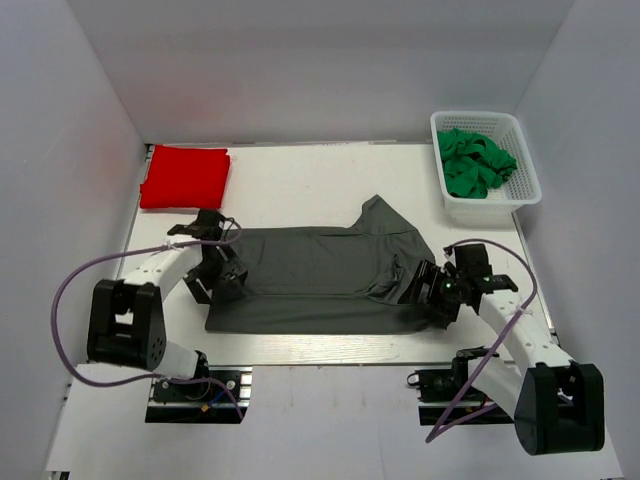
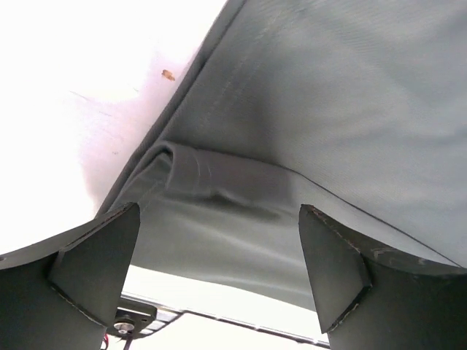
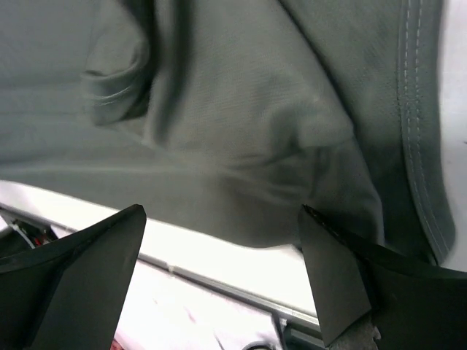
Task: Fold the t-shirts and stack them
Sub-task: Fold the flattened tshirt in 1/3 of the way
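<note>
Left tool [image 2: 219, 211] and right tool [image 3: 222, 210] (both gaping wide) sit at opposite ends of the charcoal t-shirt [image 1: 320, 270].

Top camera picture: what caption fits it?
Open left gripper and right gripper flank a dark grey cloth t-shirt; a folded bright red t-shirt sits far-left.

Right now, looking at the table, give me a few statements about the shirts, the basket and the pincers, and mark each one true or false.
1. The red t-shirt lies folded at the far left corner of the table. True.
2. The grey t-shirt is stacked on the red one. False: it lies spread out mid-table, apart from the red one.
3. The left pincer and the right pincer are both open, one at each side edge of the grey shirt. True.
4. The white basket is empty. False: it holds green cloth.
</note>
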You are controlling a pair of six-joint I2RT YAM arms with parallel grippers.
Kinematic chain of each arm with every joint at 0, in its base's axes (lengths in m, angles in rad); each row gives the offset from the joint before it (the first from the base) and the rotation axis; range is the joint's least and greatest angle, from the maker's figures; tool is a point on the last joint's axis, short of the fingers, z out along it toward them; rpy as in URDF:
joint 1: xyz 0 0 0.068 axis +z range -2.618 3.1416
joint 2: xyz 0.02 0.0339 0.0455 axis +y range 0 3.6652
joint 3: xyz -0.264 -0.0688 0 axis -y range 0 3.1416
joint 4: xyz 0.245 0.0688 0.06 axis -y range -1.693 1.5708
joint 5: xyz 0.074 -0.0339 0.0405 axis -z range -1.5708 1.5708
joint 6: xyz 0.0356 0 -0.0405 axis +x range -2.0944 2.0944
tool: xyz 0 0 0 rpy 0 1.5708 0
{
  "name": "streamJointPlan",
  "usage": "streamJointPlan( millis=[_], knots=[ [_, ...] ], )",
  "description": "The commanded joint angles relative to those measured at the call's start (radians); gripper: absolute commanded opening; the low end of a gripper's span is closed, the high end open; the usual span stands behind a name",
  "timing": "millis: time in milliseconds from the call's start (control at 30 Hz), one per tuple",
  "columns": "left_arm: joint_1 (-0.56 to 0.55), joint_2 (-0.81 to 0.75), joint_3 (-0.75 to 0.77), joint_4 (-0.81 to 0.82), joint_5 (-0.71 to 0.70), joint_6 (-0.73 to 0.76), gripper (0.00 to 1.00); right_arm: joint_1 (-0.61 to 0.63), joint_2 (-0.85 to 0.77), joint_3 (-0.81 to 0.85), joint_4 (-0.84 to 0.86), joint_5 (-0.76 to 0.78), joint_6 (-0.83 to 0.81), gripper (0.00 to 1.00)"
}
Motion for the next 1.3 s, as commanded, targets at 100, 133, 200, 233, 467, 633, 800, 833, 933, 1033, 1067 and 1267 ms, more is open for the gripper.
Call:
streamJointPlan(
  millis=[100,133,200,233,467,633,800,833,933,1033,1067,1267],
  knots=[
    [0.002,-0.052,0.214,-0.026,-0.124,0.041,1.00,0.030,0.053,0.271,-0.034,-0.012,-0.079,0.90],
    [0.002,-0.037,0.278,-0.026,-0.164,0.042,1.00,0.039,0.088,0.297,-0.020,-0.020,-0.076,0.90],
    [0.026,0.010,0.343,-0.037,-0.221,0.042,1.00,0.056,0.131,0.300,0.052,-0.049,-0.069,0.90],
    [0.026,0.026,0.407,-0.037,-0.222,0.042,1.00,0.069,0.145,0.302,0.060,-0.055,-0.062,0.90],
    [0.025,0.115,0.463,0.003,-0.171,0.072,1.00,0.132,0.240,0.288,0.068,-0.003,-0.053,0.90],
    [0.025,0.106,0.406,0.014,-0.180,0.072,1.00,0.174,0.286,0.268,0.138,-0.020,-0.026,0.90],
    [0.025,0.096,0.383,0.014,-0.202,0.072,1.00,0.213,0.370,0.280,0.158,-0.017,0.000,0.90],
    [0.025,0.096,0.383,0.014,-0.202,0.072,1.00,0.216,0.375,0.280,0.170,-0.011,0.006,0.90],
    [0.025,0.087,0.383,0.014,-0.202,0.072,1.00,0.228,0.398,0.288,0.167,0.015,0.032,0.87],
    [0.025,0.087,0.363,0.023,-0.202,0.072,1.00,0.236,0.413,0.293,0.163,0.058,0.062,0.78],
    [0.025,0.087,0.363,0.023,-0.202,0.072,1.00,0.239,0.417,0.296,0.163,0.061,0.066,0.76],
    [0.025,0.087,0.352,0.032,-0.188,0.072,1.00,0.248,0.449,0.351,0.121,0.106,0.090,0.33]
  ],
)
